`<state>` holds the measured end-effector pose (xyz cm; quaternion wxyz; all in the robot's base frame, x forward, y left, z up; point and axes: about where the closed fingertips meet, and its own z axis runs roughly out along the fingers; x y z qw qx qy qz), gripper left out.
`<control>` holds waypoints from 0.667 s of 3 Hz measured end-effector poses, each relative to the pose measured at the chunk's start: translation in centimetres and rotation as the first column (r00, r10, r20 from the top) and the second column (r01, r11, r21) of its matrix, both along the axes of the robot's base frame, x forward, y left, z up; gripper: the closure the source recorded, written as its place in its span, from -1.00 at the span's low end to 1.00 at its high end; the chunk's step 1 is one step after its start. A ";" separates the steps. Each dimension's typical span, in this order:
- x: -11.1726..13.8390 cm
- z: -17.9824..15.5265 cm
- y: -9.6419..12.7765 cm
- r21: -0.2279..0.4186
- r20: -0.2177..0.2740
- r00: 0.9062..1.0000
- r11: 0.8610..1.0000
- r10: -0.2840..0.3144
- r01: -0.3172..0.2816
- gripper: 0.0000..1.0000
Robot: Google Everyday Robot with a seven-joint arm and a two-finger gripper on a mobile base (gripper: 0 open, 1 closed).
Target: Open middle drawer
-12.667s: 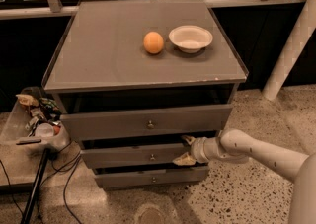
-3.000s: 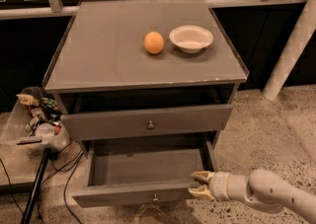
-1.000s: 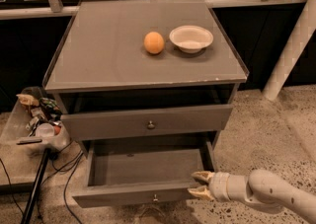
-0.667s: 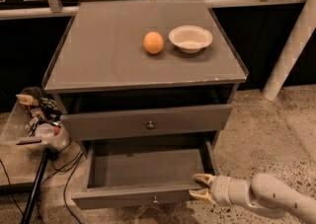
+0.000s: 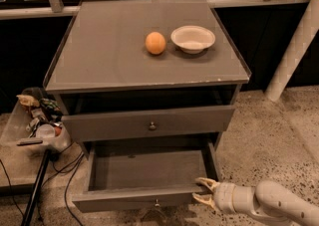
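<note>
Since drawing the middle drawer [image 5: 124,202] far out of the desk [image 5: 99,60], keeps the hand [image 5: 199,189] low at its right front corner, fingers closed, easing slightly downward; suggests opening essentially done.

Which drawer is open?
The middle drawer, lower of two visible fronts: its inside is exposed; the upper drawer shows only its front. The closed claw is at the middle drawer's right front corner.
</note>
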<state>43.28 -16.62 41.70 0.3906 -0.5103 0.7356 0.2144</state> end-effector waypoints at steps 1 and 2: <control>-2.4 0.4 0.6 0.008 0.021 1.000 1.000 0.016 -0.016 1.00; -2.3 0.9 0.6 0.008 0.021 1.000 1.000 0.016 -0.016 1.00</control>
